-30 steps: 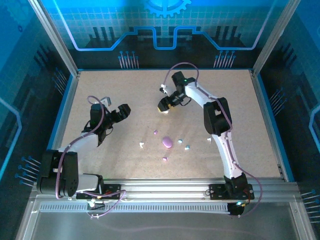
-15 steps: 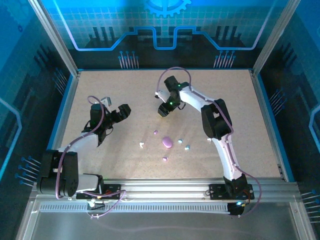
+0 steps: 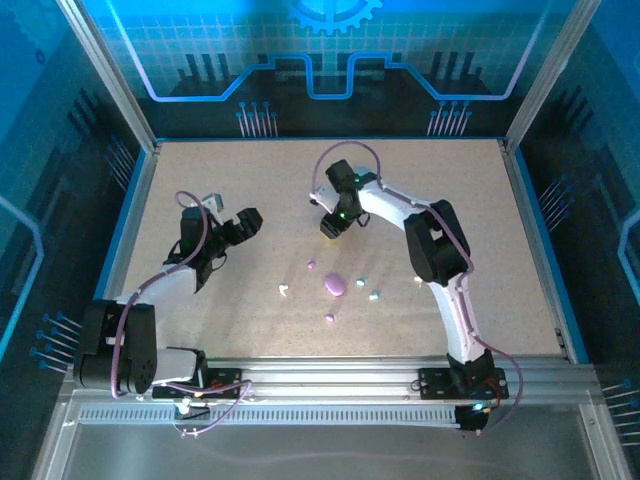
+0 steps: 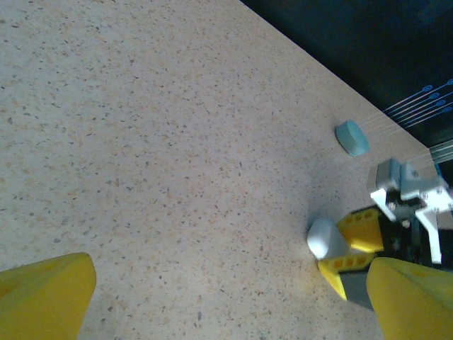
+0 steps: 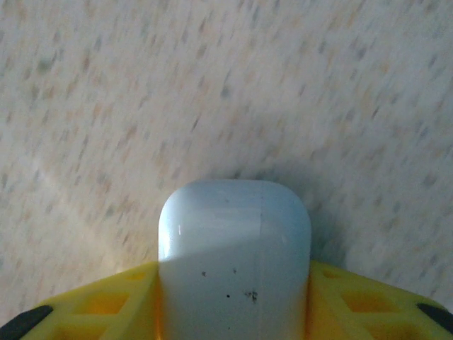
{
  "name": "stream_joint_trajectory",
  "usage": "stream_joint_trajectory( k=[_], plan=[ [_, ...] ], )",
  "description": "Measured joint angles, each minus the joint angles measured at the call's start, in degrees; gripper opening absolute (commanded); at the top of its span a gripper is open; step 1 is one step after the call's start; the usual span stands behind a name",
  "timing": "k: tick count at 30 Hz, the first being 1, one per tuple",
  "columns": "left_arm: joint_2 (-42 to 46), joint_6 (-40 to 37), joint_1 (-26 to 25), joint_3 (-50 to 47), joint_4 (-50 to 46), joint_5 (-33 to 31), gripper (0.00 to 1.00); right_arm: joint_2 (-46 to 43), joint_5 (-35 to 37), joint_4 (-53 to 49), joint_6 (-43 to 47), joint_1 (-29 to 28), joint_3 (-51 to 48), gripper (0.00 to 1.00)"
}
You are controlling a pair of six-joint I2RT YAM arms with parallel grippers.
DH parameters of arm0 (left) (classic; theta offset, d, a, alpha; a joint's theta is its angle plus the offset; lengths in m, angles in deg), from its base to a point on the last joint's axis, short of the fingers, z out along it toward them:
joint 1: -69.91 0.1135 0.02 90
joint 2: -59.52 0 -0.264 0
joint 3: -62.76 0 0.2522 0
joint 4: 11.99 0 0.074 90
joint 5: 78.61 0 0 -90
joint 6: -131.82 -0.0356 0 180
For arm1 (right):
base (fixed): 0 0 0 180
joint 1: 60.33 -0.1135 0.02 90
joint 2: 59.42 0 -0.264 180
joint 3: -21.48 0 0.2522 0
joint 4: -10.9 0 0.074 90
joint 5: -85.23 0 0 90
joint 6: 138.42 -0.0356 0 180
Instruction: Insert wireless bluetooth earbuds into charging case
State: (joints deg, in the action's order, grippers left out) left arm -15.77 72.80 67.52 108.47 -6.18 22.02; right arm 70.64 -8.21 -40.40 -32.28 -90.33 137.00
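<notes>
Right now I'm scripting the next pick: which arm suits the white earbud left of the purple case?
Left, likely: left gripper is open and empty; right gripper is shut on the white case.

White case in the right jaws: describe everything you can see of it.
The white case is smooth, glossy plastic with rounded corners, a faint seam and a few dark specks; it looks closed. The right gripper clamps it between yellow jaws, one on each side, free end toward the speckled table. Whether it touches the table is unclear.
</notes>
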Motion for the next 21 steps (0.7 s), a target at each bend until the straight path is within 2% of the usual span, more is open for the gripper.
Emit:
stream_joint_trajectory(
  k=[5,13,17,21],
  plan=[
    [0.0,1.05,-2.4,2.05,-0.02,1.99,0.96,-11.45,-0.17,4.76,-0.02,-0.02,-13.57,0.47],
    [-0.44,0.85,-12.66,9.42,-0.39,8.72,0.87,-39.67,-2.19,17.66,2.4,-0.55,-33.24,0.45],
    [-0.85,0.17,-17.09,13.38,-0.9,13.44,0.85,-51.39,-3.26,22.86,6.69,-2.08,-40.74,0.43],
    [-0.85,-0.24,-20.15,15.47,-1.22,18.34,0.85,-57.83,-3.43,25.81,10.45,-3.34,-44.41,0.43]
  ],
)
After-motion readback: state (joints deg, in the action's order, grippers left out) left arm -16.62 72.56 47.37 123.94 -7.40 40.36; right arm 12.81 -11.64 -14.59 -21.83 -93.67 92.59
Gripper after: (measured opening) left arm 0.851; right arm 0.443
